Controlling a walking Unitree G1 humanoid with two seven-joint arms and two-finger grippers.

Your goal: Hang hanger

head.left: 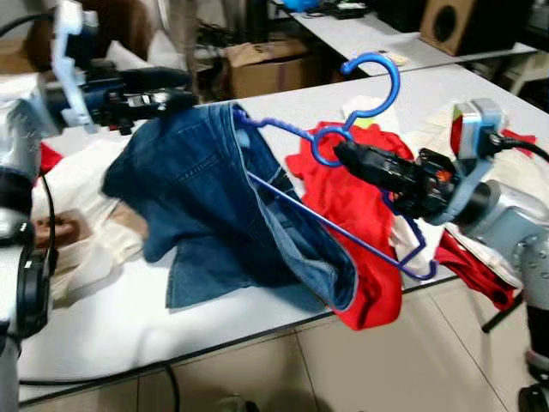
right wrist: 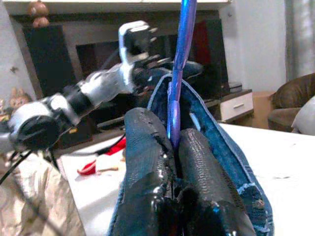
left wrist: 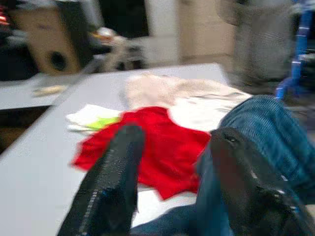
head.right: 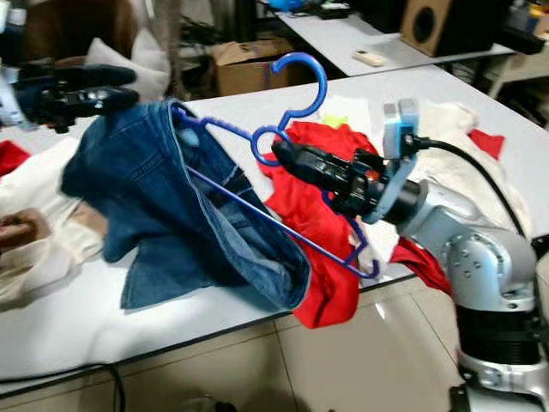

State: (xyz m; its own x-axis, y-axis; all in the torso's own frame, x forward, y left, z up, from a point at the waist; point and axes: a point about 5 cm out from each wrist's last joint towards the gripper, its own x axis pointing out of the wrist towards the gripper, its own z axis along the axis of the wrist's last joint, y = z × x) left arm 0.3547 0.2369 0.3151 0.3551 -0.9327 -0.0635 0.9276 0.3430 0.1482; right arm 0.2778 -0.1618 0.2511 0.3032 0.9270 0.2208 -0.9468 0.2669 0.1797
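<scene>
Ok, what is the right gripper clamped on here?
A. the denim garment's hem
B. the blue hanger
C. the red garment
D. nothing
B: the right gripper has its fingers closed on the blue hanger, just below the hook, with the denim garment draped over it.

The denim jeans point(head.left: 214, 206) cover one end of the blue hanger point(head.left: 343, 129). The right gripper point(head.right: 287, 156) hides part of its frame beside the neck. The left wrist view is blurred, its speaker point(left wrist: 49, 44) soft-edged.
</scene>
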